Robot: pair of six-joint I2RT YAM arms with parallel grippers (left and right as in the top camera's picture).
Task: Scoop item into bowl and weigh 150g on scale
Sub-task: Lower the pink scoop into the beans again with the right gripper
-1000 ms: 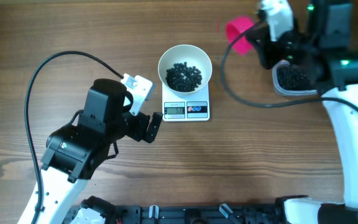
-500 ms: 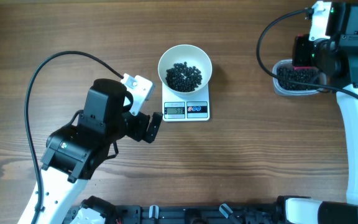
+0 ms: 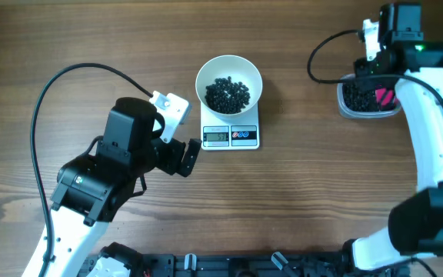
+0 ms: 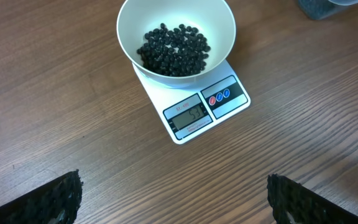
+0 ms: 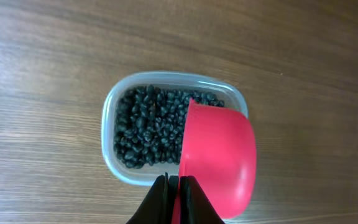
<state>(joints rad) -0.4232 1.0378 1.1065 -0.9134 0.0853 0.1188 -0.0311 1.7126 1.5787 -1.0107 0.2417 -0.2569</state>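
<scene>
At upper right overhead, the pink scoop (image 5: 219, 158), clamped in the closed right tool (image 5: 176, 186), has been returned over the clear tub (image 5: 109, 118) of beans (image 5: 145, 130). Another load is judged pending. The part-filled bowl (image 3: 203, 77) sits unmoved on the scale (image 3: 231, 137). The left tool (image 4: 174, 202) is open and empty.

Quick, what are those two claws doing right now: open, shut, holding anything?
Left gripper: open, holding nothing.
Right gripper: shut on the handle of the pink scoop.

scale (image 4: 207, 109) digits blurry, tub (image 4: 321, 6) cut off by top edge
</scene>
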